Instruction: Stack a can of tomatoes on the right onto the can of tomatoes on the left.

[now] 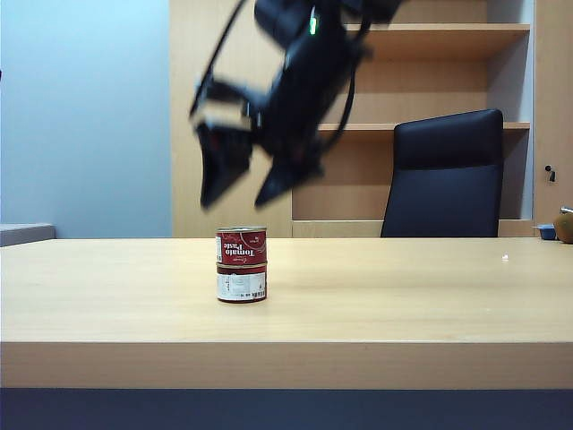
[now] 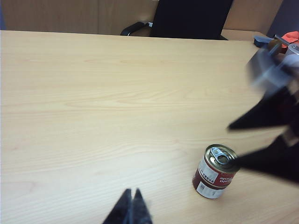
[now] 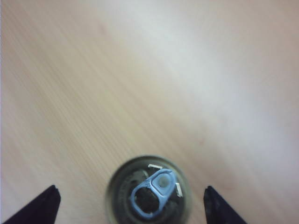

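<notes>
Upper can point(image 1: 241, 245): label reads "Tomato Paste", upside down. Lower can point(image 1: 242, 284): text unreadable.

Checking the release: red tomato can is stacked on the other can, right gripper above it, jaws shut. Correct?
Not quite. The right gripper is open, fingers either side of the red tomato can, per the right wrist view. It is stacked on the lower white-labelled can.

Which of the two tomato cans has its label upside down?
The upper can, stacked on the lower can: its red "Tomato Paste" lettering reads inverted. The lower one shows a white panel. The right tool hangs open above them.
</notes>
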Controlling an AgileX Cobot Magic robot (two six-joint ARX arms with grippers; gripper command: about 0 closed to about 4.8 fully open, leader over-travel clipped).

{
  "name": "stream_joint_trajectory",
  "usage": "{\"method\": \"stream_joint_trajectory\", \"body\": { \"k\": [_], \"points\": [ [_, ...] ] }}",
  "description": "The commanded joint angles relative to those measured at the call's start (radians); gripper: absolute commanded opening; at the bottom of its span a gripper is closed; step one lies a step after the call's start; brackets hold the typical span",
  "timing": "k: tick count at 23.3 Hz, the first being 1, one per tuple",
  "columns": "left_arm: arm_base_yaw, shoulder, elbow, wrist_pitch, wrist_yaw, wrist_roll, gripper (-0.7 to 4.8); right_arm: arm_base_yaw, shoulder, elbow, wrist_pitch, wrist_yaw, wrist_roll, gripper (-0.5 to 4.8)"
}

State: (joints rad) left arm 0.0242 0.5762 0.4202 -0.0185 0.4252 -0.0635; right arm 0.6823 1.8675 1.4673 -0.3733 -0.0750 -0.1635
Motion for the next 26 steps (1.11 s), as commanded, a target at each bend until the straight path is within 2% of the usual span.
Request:
{"method": "stream_joint_trajectory", "body": {
  "k": [1,2,3,8,11,14,18,22,26],
  "points": [
    [0.0,-0.002,0.004,0.021,-0.005,0.004,-0.05,0.031,-0.169,0.004,-0.048,0.054,-0.028,1.83],
    [0.0,-0.002,0.004,0.021,-0.03,0.002,-0.05,0.033,-0.224,0.0,-0.084,0.053,-0.062,0.33],
    [0.0,-0.004,0.004,0.02,-0.051,-0.002,-0.05,0.032,-0.3,-0.035,-0.088,0.054,-0.072,-0.06],
    [0.001,-0.097,0.0,0.021,-0.164,0.009,-0.05,0.022,-0.637,-0.399,0.262,0.114,0.047,-0.06],
    [0.001,-0.167,-0.013,0.032,-0.235,0.016,-0.05,0.023,-0.832,-0.613,0.477,0.216,0.093,-0.06],
    [0.001,-0.23,-0.053,0.089,-0.301,0.031,-0.05,0.023,-0.983,-0.754,0.601,0.297,0.105,-0.06],
    [0.002,-0.286,-0.106,0.124,-0.303,0.031,-0.05,0.021,-1.145,-0.846,0.646,0.377,0.106,-0.05],
    [0.001,-0.358,-0.158,0.124,-0.287,0.031,-0.05,0.022,-1.32,-0.853,0.576,0.416,0.108,-0.05],
    [0.006,-0.443,-0.204,0.122,-0.321,0.034,-0.05,0.022,-1.459,-0.853,0.511,0.504,0.107,-0.05]
  ]
}}
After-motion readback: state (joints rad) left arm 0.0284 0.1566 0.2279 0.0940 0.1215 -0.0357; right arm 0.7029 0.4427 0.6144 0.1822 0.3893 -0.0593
